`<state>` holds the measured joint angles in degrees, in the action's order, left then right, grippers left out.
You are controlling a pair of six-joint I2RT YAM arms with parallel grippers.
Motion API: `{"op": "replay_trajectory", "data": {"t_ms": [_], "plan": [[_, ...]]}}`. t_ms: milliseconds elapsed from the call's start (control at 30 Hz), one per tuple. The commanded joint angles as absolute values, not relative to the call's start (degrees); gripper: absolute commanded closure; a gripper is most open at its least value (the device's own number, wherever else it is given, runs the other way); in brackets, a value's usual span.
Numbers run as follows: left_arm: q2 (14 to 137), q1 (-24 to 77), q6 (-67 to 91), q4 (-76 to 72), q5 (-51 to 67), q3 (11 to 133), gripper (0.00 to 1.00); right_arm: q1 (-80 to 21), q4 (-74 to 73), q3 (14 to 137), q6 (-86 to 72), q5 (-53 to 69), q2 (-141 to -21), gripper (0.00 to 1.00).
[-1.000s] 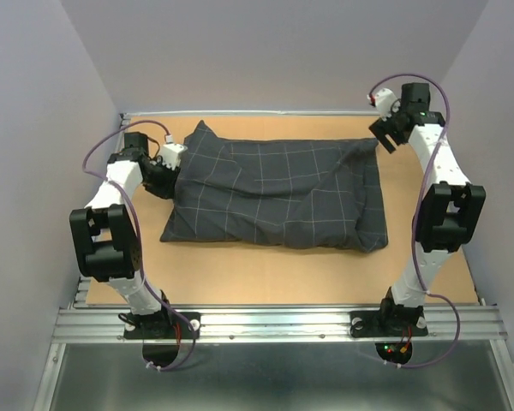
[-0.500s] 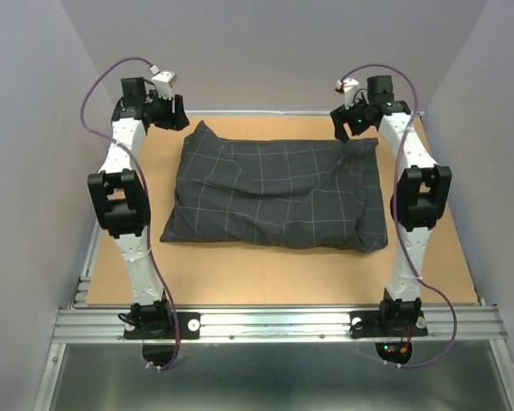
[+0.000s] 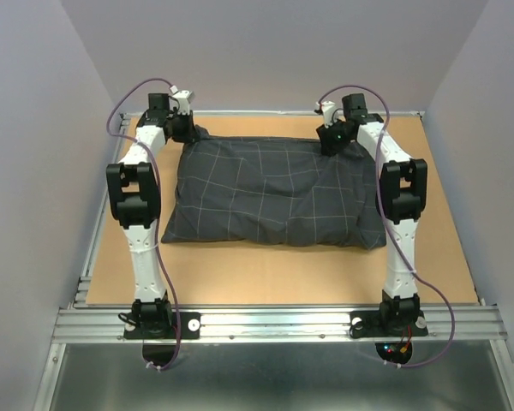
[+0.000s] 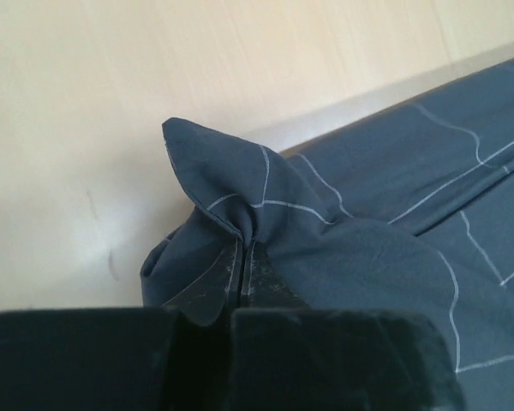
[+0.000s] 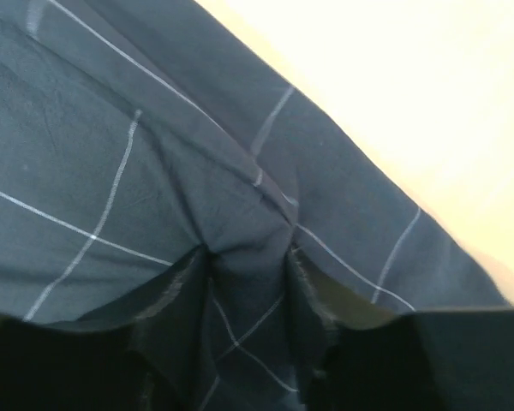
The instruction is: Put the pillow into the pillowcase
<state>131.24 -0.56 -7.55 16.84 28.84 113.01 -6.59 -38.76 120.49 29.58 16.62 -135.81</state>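
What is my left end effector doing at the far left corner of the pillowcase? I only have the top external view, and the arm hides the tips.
Observer: In the left wrist view, the left end effector is shut on that corner of the pillowcase, and the cloth bunches into a peak just beyond the tips.
Operator: And the right one?
Observer: The right end effector has a thick fold of the cloth between its jaws, puckered on both sides.
Operator: Any pillow showing at either grip?
Observer: No. Both wrist views show only dark grid-lined cloth there, with no white or yellow.
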Motion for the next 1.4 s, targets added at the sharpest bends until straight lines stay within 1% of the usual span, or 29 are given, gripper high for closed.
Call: {"op": "replay_trajectory", "data": {"t_ms": [0,33,100,133,167,200,233,267,300,333,367,433,500,600,733,800,900,967,1067,1167,1300,1367], "plan": [[121.74,-6.93,-9.75,15.12,21.72,108.91,1.0,-6.94,-36.83,120.41,31.03,6.86,-138.16,0.61],[119.9,-7.73,-12.28,15.29,20.4,108.2,1.0,-6.94,-36.65,119.89,30.94,5.55,-138.08,0.64],[118.92,-9.75,-15.28,16.96,18.21,106.97,0.99,-6.94,-35.86,119.1,30.85,4.49,-137.55,0.64],[118.57,-10.45,-16.86,17.48,14.36,106.44,0.74,-6.94,-35.16,118.57,30.5,3.79,-137.11,0.64],[118.39,-10.98,-17.31,17.58,13.37,106.35,0.61,-6.86,-34.98,118.39,30.15,3.61,-136.85,0.63],[118.13,-12.29,-17.58,17.58,13.27,106.26,0.51,-6.94,-34.81,118.48,29.62,3.78,-136.5,0.61],[117.08,-12.65,-17.4,17.23,14.84,105.48,0.41,-6.94,-34.89,118.91,28.23,4.56,-136.06,0.52],[115.33,-13.0,-17.32,16.97,16.42,104.77,0.39,-7.03,-34.89,119.09,27.17,5.53,-134.49,0.38],[114.36,-13.18,-17.4,16.88,18.09,104.07,0.38,-7.03,-34.98,119.18,26.38,6.23,-133.43,0.3],[113.3,-13.1,-17.23,16.53,20.11,101.8,0.35,-6.94,-34.89,118.92,25.41,6.76,-131.76,0.23],[112.07,-13.1,-16.97,15.91,20.82,100.47,0.32,-6.94,-34.89,118.83,24.97,6.94,-130.36,0.18],[109.61,-13.1,-17.31,15.82,23.62,98.53,0.32,-6.94,-34.98,118.39,24.35,7.12,-125.44,0.12],[108.46,-13.1,-16.97,15.73,24.43,96.16,0.32,-6.68,-35.07,116.46,24.34,7.29,-120.44,0.09],[107.84,-12.75,-15.74,15.21,28.63,94.31,0.31,-6.15,-36.64,112.51,24.78,7.29,-115.51,0.1],[110.47,-10.47,-13.72,14.33,32.07,94.39,0.3,-4.75,-39.02,107.5,25.05,7.64,-113.73,0.11],[111.7,-9.85,-12.75,13.45,32.78,94.74,0.3,-2.48,-39.81,107.14,23.48,8.96,-114.69,0.11],[115.04,-9.23,-10.73,12.83,32.87,96.41,0.3,-0.27,-42.01,111.17,18.38,13.61,-119.43,0.11],[116.89,-8.79,-9.76,12.57,33.31,97.11,0.3,3.15,-43.85,116.44,14.08,18.53,-124.16,0.11],[118.21,-8.44,-9.06,12.3,34.63,97.29,0.3,4.57,-46.23,121.1,9.5,23.46,-128.48,0.11],[118.56,-8.26,-8.7,12.13,35.42,96.42,0.31,6.15,-46.41,120.33,6.86,25.22,-130.69,0.11],[119.26,-8.17,-8.0,11.08,36.65,94.66,0.34,9.4,-46.41,116.38,3.26,30.66,-131.75,0.11],[120.32,-8.17,-6.68,10.29,37.7,94.48,0.39,9.49,-46.49,115.23,3.6,32.08,-132.71,0.19]]}}
